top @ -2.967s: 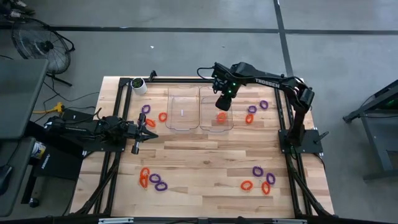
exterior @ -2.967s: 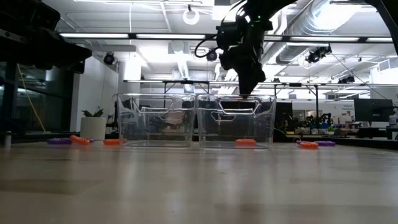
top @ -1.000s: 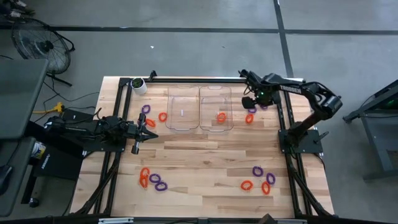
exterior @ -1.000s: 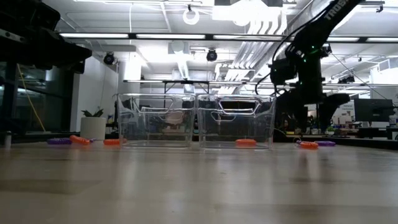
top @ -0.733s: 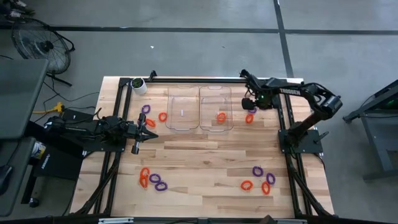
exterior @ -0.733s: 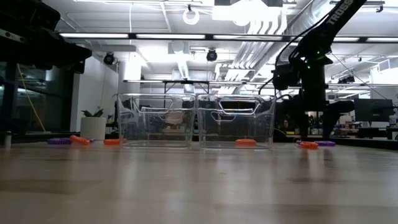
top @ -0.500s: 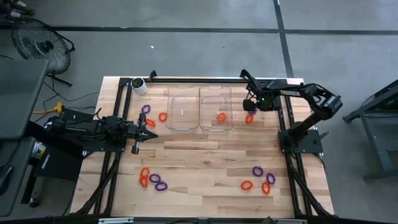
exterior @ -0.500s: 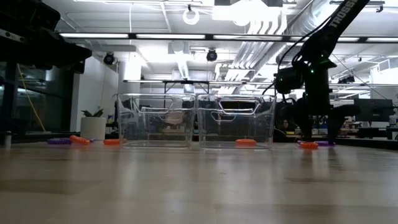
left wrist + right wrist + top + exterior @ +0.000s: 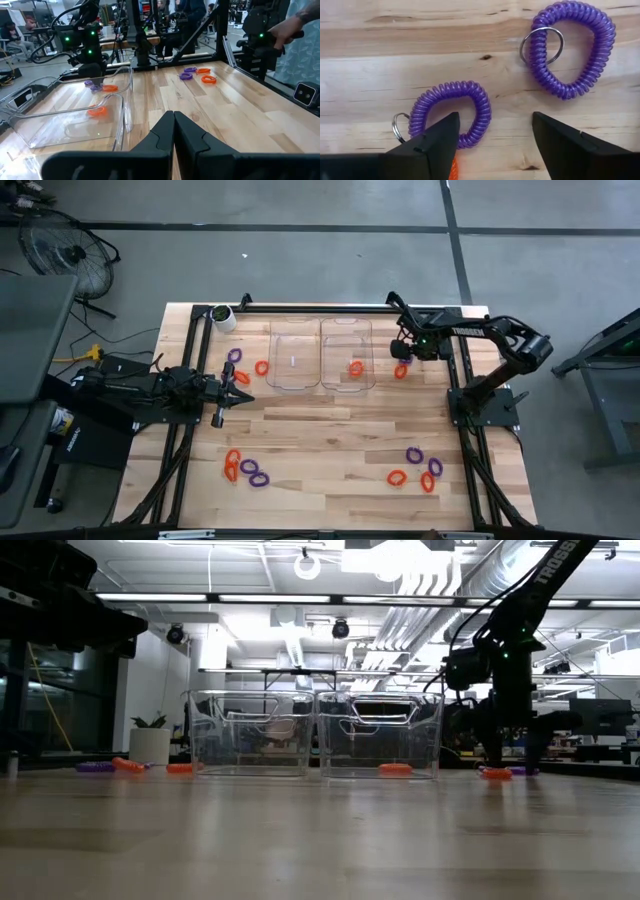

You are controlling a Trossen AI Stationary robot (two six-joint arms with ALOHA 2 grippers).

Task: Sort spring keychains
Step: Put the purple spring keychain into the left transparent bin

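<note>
Two purple spring keychains (image 9: 451, 113) lie on the table just right of the clear trays (image 9: 347, 352); my right gripper (image 9: 492, 145) hovers spread over one, my left gripper (image 9: 173, 131) closed.

Right arm low at the table's far right edge; left arm parked at the left edge.
Right gripper (image 9: 492, 137) points straight down close over the table (image 9: 330, 430), fingers (image 9: 427, 145) spread wide, one side of a purple keychain's coil between them. Left gripper (image 9: 243, 396) lies level near the table's left edge, jaws pressed together, pointing toward the right edge.
</note>
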